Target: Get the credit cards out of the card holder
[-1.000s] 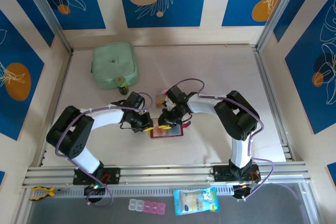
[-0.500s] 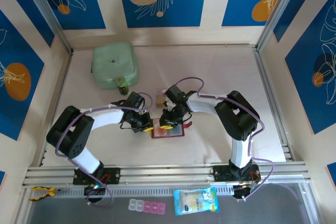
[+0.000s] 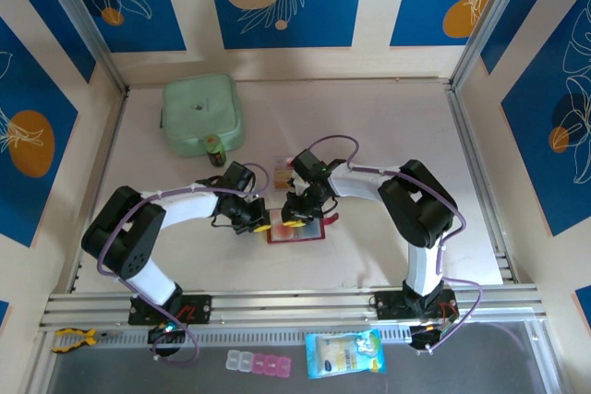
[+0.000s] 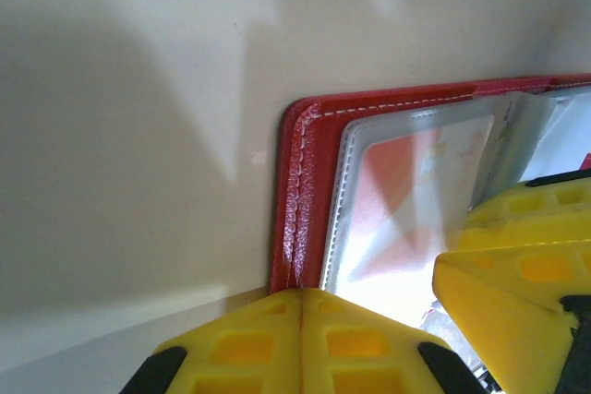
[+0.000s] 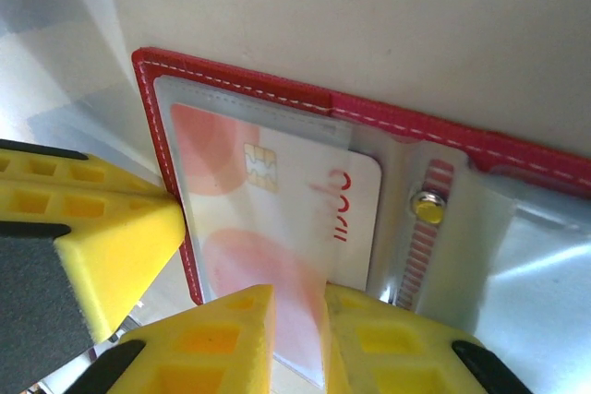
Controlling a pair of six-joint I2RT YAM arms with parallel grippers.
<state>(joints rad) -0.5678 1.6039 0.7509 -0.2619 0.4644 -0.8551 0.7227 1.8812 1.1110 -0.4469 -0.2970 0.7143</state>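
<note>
Extraction of one credit card (image 5: 277, 200) is the step in hand, by my reading. The pale card with pink blotches and a gold chip sits in a clear pocket of the card holder (image 5: 235, 76). Its lower edge runs between the part-open fingers of the right gripper (image 5: 297, 316), which do not pinch it yet, though whether pocket film is between them too I cannot tell. The red holder lies open and flat at the centre of the overhead view. At its left border the left gripper (image 4: 300, 322) is fully closed, fingers pressed together with nothing seen between them, its tip resting at the red stitched edge as if to pin it down. Next, the right arm should grip the card and draw it straight out of the pocket while the left holds the holder down; otherwise the whole holder may lift. A pale green container (image 3: 201, 115) sits well apart at the upper left of the table (image 3: 397, 136).
</note>
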